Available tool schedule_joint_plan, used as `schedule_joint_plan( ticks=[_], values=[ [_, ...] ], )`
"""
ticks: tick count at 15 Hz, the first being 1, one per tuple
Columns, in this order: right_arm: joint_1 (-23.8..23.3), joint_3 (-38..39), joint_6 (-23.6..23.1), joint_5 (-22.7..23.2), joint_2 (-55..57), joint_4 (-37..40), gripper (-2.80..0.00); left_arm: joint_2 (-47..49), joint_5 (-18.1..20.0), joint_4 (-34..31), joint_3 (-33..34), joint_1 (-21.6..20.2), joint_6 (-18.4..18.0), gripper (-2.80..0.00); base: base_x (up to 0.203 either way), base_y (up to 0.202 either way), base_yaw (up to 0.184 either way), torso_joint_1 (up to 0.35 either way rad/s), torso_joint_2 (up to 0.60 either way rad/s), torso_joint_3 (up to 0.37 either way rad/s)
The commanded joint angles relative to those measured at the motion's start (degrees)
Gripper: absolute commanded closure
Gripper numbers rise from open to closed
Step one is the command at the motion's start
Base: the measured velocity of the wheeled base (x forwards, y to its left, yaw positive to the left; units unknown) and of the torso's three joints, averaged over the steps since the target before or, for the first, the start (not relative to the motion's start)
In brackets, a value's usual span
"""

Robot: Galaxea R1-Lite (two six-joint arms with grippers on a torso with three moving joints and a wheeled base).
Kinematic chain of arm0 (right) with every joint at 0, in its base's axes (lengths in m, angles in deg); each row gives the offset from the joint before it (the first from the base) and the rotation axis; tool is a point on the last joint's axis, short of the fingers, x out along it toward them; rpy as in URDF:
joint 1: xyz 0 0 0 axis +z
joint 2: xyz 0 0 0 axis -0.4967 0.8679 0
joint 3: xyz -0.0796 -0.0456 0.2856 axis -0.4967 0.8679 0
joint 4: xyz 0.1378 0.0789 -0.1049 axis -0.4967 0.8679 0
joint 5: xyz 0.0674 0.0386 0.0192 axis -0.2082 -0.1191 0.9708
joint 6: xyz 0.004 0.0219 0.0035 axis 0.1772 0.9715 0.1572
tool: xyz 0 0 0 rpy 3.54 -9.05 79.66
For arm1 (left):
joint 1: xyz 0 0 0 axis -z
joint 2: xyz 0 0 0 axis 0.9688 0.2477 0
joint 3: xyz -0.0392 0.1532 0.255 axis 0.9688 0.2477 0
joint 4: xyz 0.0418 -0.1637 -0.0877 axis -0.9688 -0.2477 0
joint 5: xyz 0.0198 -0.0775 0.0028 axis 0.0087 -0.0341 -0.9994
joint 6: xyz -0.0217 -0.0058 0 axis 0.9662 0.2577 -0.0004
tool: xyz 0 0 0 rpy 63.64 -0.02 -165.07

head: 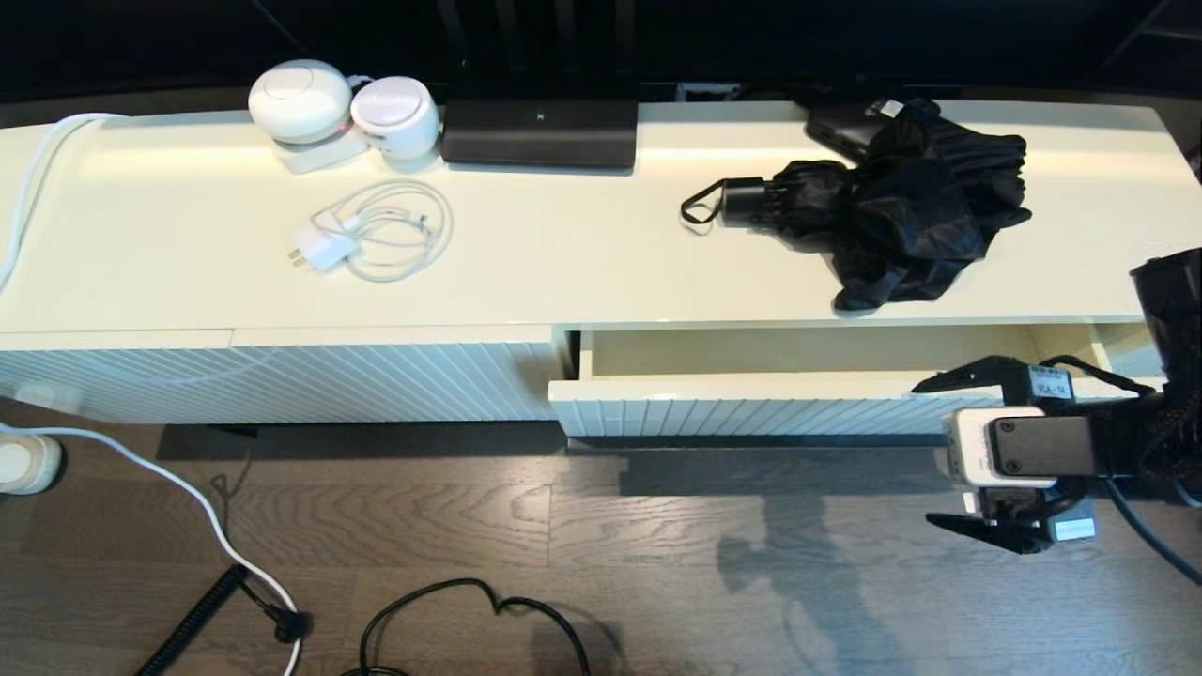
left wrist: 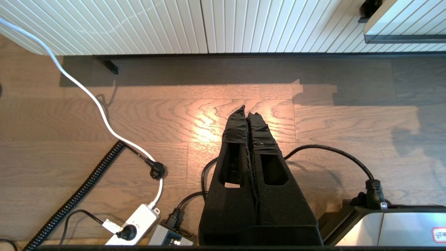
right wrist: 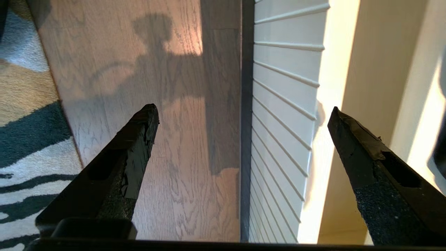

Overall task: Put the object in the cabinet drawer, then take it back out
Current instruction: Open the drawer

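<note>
One cabinet surface [head: 563, 272], one drawer [head: 798, 361] pulled open with nothing showing inside. One umbrella [head: 892, 216] sits on the surface right above it. Right gripper [head: 925, 453] straddles the drawer front, fingers spread wide, holding nothing. Left gripper [left wrist: 248, 111] hangs over the floor, fingers pressed together, also holding nothing.

The drawer's [head: 845, 352] right end is covered by the right hand [head: 925, 451] at the head view's lower right. The umbrella [head: 892, 211] hides most of a black box [head: 836, 127] behind it. The cabinet top [head: 563, 253] runs off the left edge.
</note>
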Motion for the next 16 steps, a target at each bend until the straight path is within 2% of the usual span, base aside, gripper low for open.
schedule_joint_plan(
  ticks=[1,6,11,16],
  values=[
    [-0.01,-1.39,-0.42,0.08,3.47,0.11,-2.80,0.00,-0.01,0.02,-0.01,0.02,0.02,0.00,0.000,0.000,0.000,0.000,0.00,0.000],
    [-0.10,-6.32,-0.41,0.08,7.05,0.29,-2.80,0.00,-0.01,0.02,-0.01,-0.02,0.02,0.00,0.000,0.000,0.000,0.000,0.00,0.000],
    [-0.10,-7.08,-0.50,0.08,8.29,0.57,-2.80,0.00,-0.01,0.02,-0.01,-0.06,0.02,0.00,0.000,0.000,0.000,0.000,0.00,0.000],
    [0.16,-8.61,-0.50,0.02,7.07,4.61,-2.80,0.00,-0.01,0.02,-0.01,-0.05,0.02,0.00,0.000,0.000,0.000,0.000,0.00,0.000]
  ],
)
